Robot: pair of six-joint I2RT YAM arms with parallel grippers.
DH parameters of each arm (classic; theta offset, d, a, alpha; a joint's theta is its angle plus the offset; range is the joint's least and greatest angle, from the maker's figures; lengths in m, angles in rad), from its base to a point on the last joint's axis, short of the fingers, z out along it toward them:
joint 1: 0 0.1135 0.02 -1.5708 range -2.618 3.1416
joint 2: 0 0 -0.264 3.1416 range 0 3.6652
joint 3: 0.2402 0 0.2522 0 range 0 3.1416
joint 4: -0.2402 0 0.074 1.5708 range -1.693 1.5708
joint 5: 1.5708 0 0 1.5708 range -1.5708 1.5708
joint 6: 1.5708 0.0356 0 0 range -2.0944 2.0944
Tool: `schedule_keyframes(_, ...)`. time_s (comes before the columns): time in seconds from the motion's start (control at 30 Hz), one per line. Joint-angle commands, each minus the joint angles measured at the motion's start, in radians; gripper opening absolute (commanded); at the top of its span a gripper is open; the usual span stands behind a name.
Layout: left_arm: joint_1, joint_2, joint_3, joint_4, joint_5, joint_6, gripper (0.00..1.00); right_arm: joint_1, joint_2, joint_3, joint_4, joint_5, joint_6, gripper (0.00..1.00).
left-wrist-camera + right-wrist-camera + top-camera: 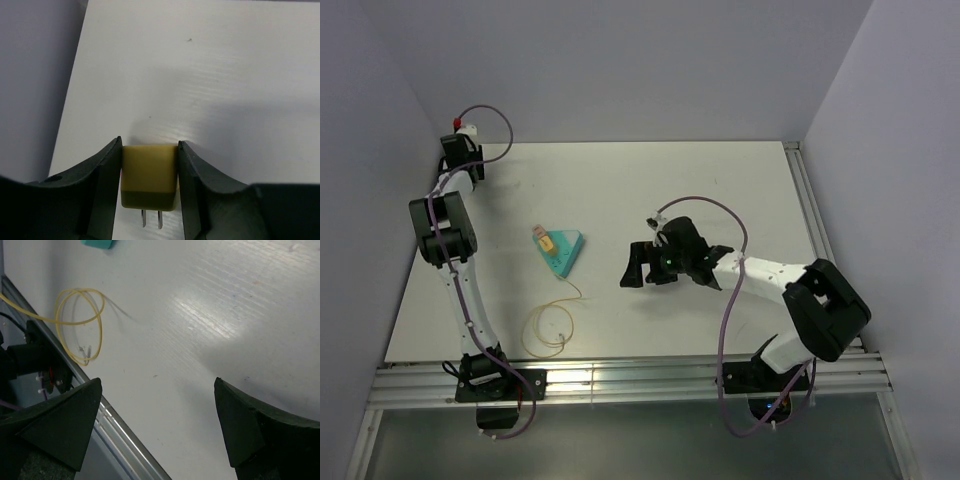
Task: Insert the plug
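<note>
Left jaws clench a yellow two-pronged block (149, 177), prongs pointing back toward the wrist, seemingly held steady for mating. Right jaws gape, empty. The socket (546, 241) rests on the teal wedge (570, 246), nearer the right jaws, ungrasped.

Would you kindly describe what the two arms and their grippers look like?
Both the left arm and right arm have white links, bulky black joints and a purple cable looped alongside. The fingers are matte black and wedge-shaped.
</note>
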Motion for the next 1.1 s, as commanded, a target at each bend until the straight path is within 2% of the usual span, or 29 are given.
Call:
schedule_keyframes(0.0, 0.009, -0.16, -0.05, 0.054, 0.067, -0.167, 0.0, -0.001, -0.079, -0.028, -0.022, 0.137, 0.049, 1.0)
schedule_keyframes(0.13, 0.012, -0.287, -0.116, 0.093, 0.109, -0.348, 0.0, -0.003, -0.155, -0.073, 0.011, 0.145, 0.144, 1.0)
schedule_keyframes(0.3, -0.005, -0.465, -0.251, 0.15, 0.148, -0.564, 0.0, -0.035, -0.208, -0.133, 0.096, 0.007, 0.253, 1.0)
schedule_keyframes(0.37, -0.014, -0.534, -0.295, 0.157, 0.205, -0.633, 0.0, -0.035, -0.252, -0.162, 0.125, -0.012, 0.294, 1.0)
schedule_keyframes(0.4, -0.019, -0.559, -0.314, 0.168, 0.225, -0.72, 0.0, -0.033, -0.269, -0.176, 0.16, -0.021, 0.309, 1.0)
schedule_keyframes(0.43, -0.02, -0.582, -0.332, 0.185, 0.306, -0.764, 0.0, -0.033, -0.287, -0.195, 0.172, -0.021, 0.329, 0.99)
schedule_keyframes(0.53, -0.03, -0.721, -0.451, 0.252, 0.388, -0.916, 0.0, -0.029, -0.346, -0.205, 0.179, -0.009, 0.38, 0.96)
schedule_keyframes(0.6, -0.043, -0.793, -0.518, 0.314, 0.432, -1.033, 0.0, -0.023, -0.385, -0.199, 0.15, -0.001, 0.403, 0.95)
schedule_keyframes(0.67, -0.057, -0.896, -0.622, 0.444, 0.492, -1.118, 0.0, -0.007, -0.421, -0.197, 0.139, 0.011, 0.42, 0.94)
schedule_keyframes(0.7, -0.078, -0.93, -0.654, 0.494, 0.507, -1.205, 0.0, -0.001, -0.436, -0.2, 0.143, 0.011, 0.426, 0.94)
schedule_keyframes(0.73, -0.094, -0.959, -0.685, 0.586, 0.526, -1.245, 0.0, 0.011, -0.459, -0.203, 0.146, 0.01, 0.432, 0.93)
schedule_keyframes(0.8, -0.156, -1.042, -0.751, 0.656, 0.547, -1.311, 0.0, 0.016, -0.47, -0.2, 0.13, -0.006, 0.451, 0.92)
schedule_keyframes(0.87, -0.213, -1.135, -0.791, 0.622, 0.521, -1.316, 0.0, 0.028, -0.479, -0.176, 0.098, -0.01, 0.441, 0.92)
schedule_keyframes(0.97, -0.403, -1.26, -0.843, 0.53, 0.423, -1.264, 0.0, 0.052, -0.521, -0.159, 0.044, 0.002, 0.409, 0.92)
schedule_keyframes(1.0, -0.436, -1.293, -0.864, 0.513, 0.364, -1.27, 0.0, 0.059, -0.536, -0.159, 0.045, -0.001, 0.403, 0.92)
schedule_keyframes(1.07, -0.515, -1.408, -0.985, 0.541, 0.304, -1.304, 0.0, 0.078, -0.594, -0.176, 0.06, -0.001, 0.383, 0.92)
